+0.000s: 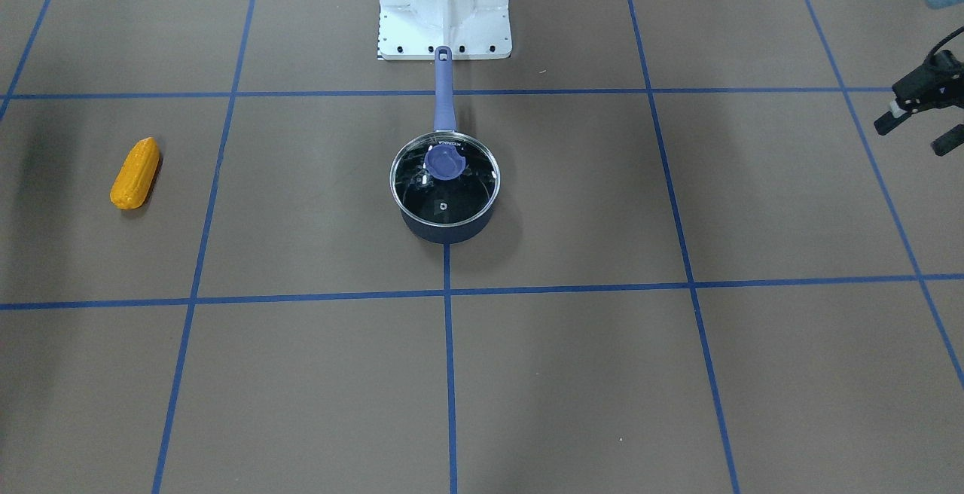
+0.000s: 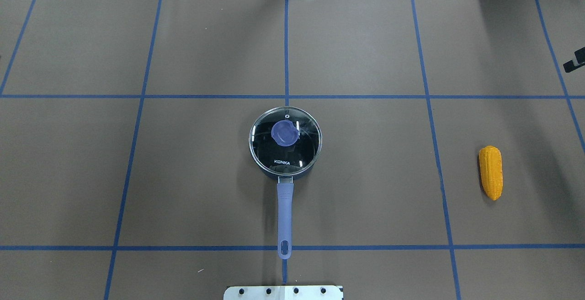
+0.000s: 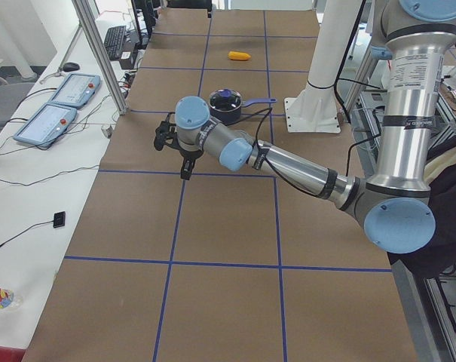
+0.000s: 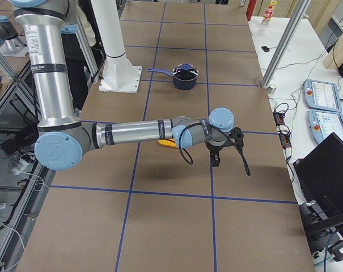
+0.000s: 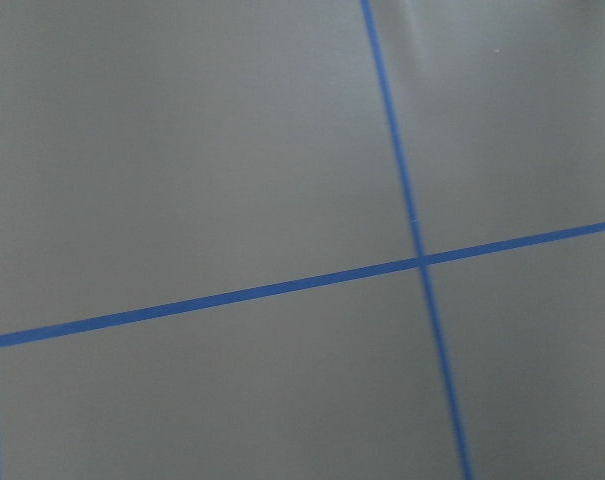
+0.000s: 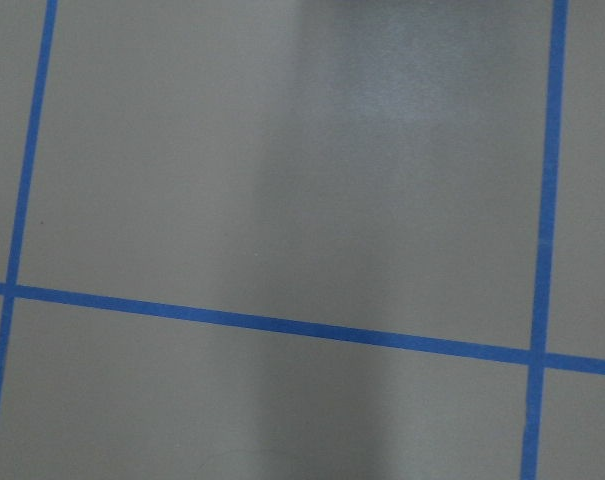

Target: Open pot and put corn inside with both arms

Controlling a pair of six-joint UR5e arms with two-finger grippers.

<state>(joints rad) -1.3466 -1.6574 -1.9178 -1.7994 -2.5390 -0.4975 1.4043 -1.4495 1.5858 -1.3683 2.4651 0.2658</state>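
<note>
The pot [image 1: 444,232] stands at the table's middle with the glass lid [image 1: 444,178] on it, lavender knob [image 2: 285,132] on top. Its long handle [image 2: 284,208] points at the robot base. The corn [image 2: 490,172] lies flat on the robot's right, far from the pot [image 2: 274,172]; it also shows in the front view [image 1: 135,174]. My left gripper [image 1: 915,132] hangs open and empty far off to the pot's left side. Of my right gripper [image 2: 575,62] only a black tip shows at the overhead view's edge, beyond the corn; it is open and empty. Both wrist views show only bare table.
The white robot base plate [image 1: 444,12] sits just behind the handle's end. Blue tape lines [image 2: 286,96] grid the brown table. Metal posts [image 3: 99,60] and control pendants [image 3: 58,105] stand along the table's far edge.
</note>
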